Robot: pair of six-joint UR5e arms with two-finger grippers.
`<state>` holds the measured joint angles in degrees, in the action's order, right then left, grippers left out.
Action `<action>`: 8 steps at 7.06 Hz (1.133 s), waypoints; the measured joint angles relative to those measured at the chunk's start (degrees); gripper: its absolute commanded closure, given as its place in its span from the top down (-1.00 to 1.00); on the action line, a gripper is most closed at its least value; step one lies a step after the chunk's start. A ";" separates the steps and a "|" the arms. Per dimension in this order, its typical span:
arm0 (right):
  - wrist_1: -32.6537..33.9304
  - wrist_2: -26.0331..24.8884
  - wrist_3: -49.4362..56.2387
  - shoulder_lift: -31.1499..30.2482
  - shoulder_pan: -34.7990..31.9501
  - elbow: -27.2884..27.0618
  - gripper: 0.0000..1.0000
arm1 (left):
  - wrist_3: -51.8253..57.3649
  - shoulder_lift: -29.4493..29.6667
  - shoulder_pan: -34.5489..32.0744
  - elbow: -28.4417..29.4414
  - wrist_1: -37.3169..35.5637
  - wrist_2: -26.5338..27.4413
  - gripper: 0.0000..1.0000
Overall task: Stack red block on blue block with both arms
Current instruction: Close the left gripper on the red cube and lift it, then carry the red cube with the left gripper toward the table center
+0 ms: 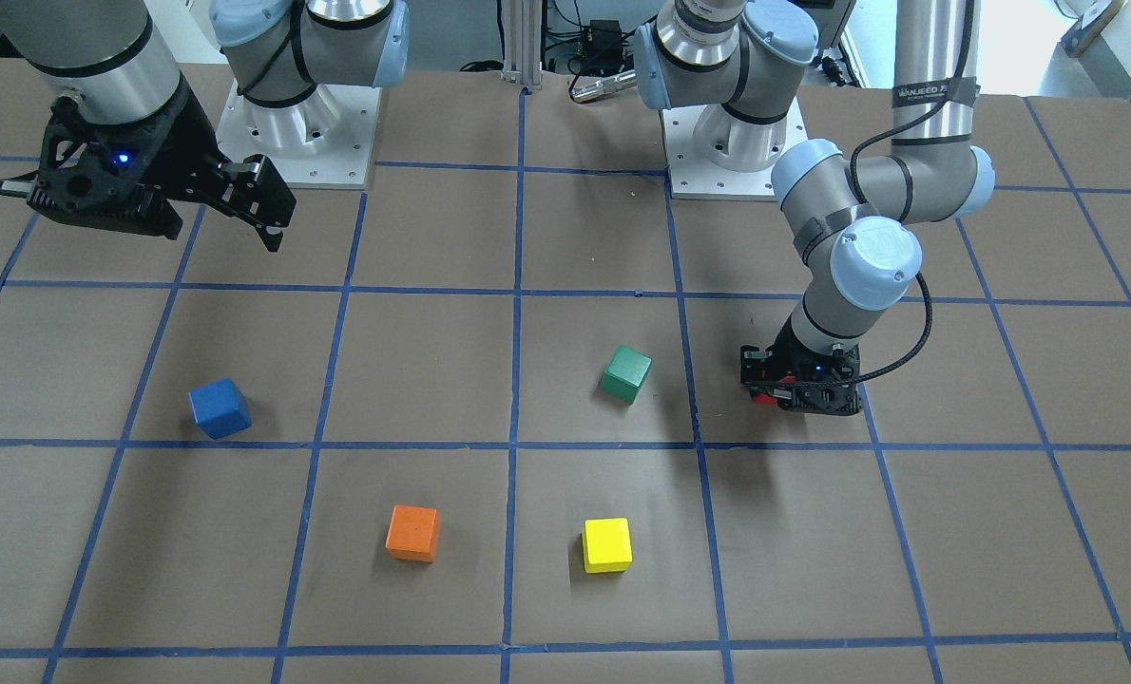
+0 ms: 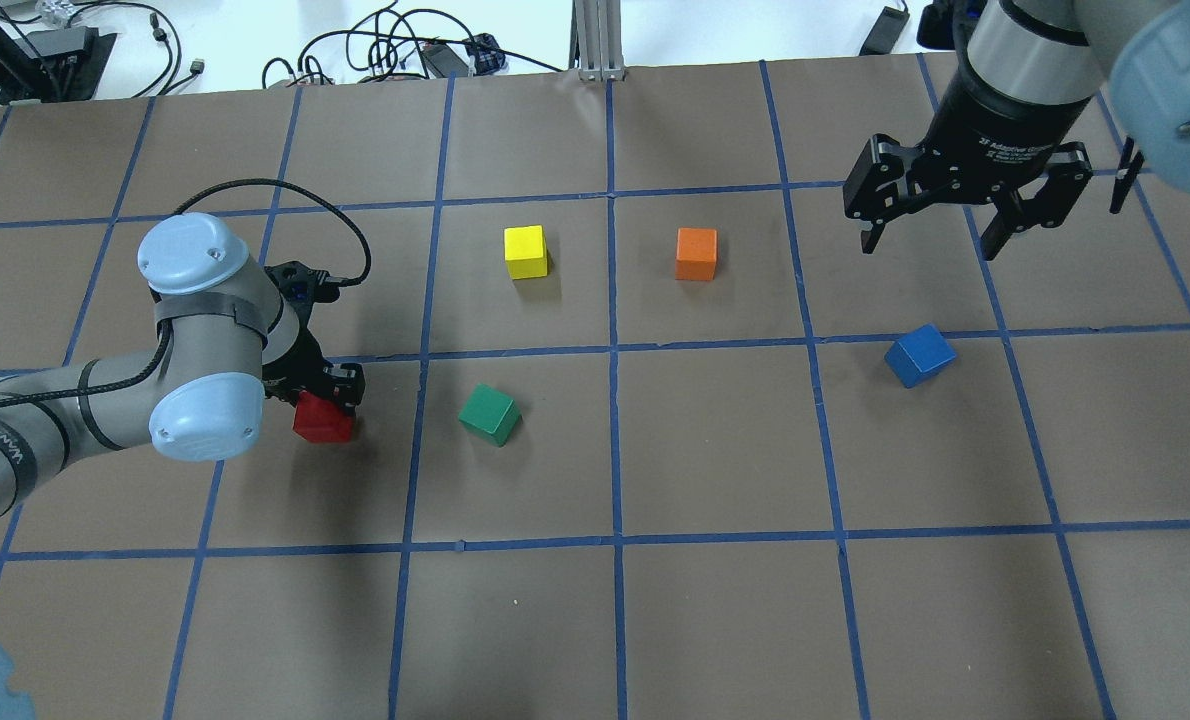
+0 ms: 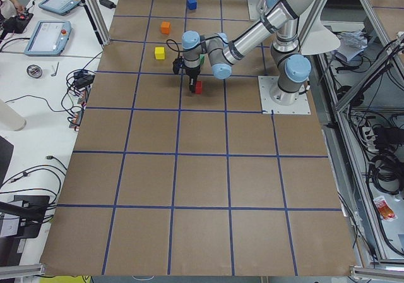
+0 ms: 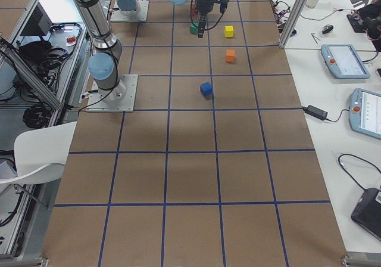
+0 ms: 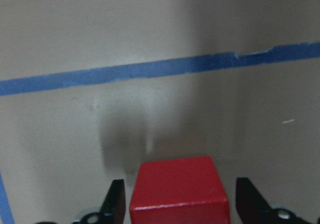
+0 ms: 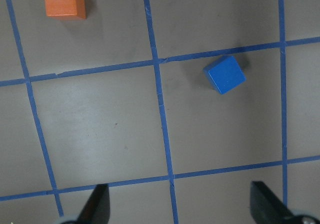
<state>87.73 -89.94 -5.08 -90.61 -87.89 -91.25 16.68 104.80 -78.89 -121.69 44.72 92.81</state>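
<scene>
Red block (image 2: 323, 420) at left-middle of overhead frame, between fingers of left hand (image 2: 327, 395); wrist view shows thin gap each side. Right hand (image 2: 928, 247) wide, upper right. Blue block (image 2: 920, 355) on surface (image 2: 715, 450), right of centre.

Looked down on a brown counter (image 2: 715, 600) gridded with blue tape (image 2: 615, 540), evenly lit. Ran a white side table (image 3: 31, 106) along one edge, littered with cables (image 2: 400, 45) and control pendants (image 3: 49, 38) (two per side view). Kept a white chair (image 4: 41, 142) and aluminium posts (image 2: 595, 40) nearby.
</scene>
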 measured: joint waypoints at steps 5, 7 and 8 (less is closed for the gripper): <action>0.07 0.03 0.49 0.00 0.06 -0.04 1.00 | -12.22 0.89 -7.07 22.74 23.05 -5.58 -0.98; 0.09 -0.03 0.72 0.03 0.08 -0.01 1.00 | -23.20 4.84 -16.79 30.49 26.22 -8.33 -0.98; 0.13 -0.05 0.75 0.06 0.11 -0.01 1.00 | -30.33 6.68 -22.37 31.50 22.81 -8.22 -0.96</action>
<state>87.86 -89.99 -4.33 -90.55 -87.78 -91.26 -13.65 111.48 -101.26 -90.19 67.53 84.58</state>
